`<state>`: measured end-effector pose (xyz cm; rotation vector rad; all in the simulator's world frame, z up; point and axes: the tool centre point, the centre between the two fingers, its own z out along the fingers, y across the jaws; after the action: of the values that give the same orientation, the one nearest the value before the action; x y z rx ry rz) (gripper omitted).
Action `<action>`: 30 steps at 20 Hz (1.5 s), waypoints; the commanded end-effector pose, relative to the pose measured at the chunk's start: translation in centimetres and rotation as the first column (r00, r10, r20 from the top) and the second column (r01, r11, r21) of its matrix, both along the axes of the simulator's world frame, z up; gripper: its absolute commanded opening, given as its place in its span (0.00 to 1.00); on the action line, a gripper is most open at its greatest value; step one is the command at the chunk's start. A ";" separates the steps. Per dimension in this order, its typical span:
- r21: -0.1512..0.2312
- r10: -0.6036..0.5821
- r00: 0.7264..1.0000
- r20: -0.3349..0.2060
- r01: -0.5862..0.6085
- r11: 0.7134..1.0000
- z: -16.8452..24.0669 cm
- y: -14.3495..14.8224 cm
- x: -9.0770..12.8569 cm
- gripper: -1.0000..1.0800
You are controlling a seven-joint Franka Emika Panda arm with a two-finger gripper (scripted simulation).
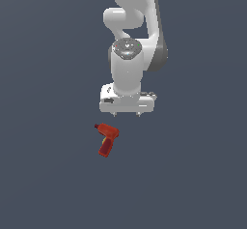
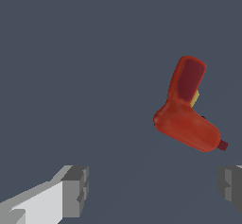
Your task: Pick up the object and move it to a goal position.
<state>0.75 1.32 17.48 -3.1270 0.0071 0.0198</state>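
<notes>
The object is a small red drill-shaped toy [image 1: 107, 139] lying on the dark grey surface, with a darker handle and a short nose. My gripper [image 1: 127, 114] hangs above the surface, apart from the toy and a little toward the exterior view's right of it. In the wrist view the toy [image 2: 186, 112] shows a yellowish trigger spot, and it lies beyond the gap between my two grey fingertips [image 2: 75, 190]. The fingers stand wide apart and hold nothing.
The white arm [image 1: 130, 39] rises behind the gripper. The flat dark grey surface [image 1: 48, 175] stretches all around. No other objects show.
</notes>
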 end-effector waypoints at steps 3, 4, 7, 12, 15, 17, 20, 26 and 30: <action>0.000 -0.004 1.000 0.002 0.004 1.000 0.2 -0.1 0.1 1.00; 0.001 -0.008 1.000 0.005 0.008 1.000 0.4 -0.1 0.1 1.00; 0.002 -0.022 1.000 0.010 0.022 1.000 1.0 -0.2 0.3 1.00; 0.002 -0.012 1.000 0.013 0.012 1.000 0.8 -0.4 0.3 1.00; 0.000 0.006 1.000 0.019 -0.006 1.000 0.4 -0.7 0.3 1.00; -0.001 0.023 0.999 0.025 -0.023 1.000 0.0 -1.1 0.4 1.00; -0.004 0.058 0.998 0.036 -0.058 0.998 -0.7 -1.8 0.4 1.00; -0.015 0.160 0.985 0.069 -0.160 0.987 -2.8 -3.6 0.5 1.00; -0.027 0.250 0.963 0.099 -0.249 0.968 -4.5 -5.1 0.4 1.00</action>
<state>1.23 -3.18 13.63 -3.1203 -0.3346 -0.1189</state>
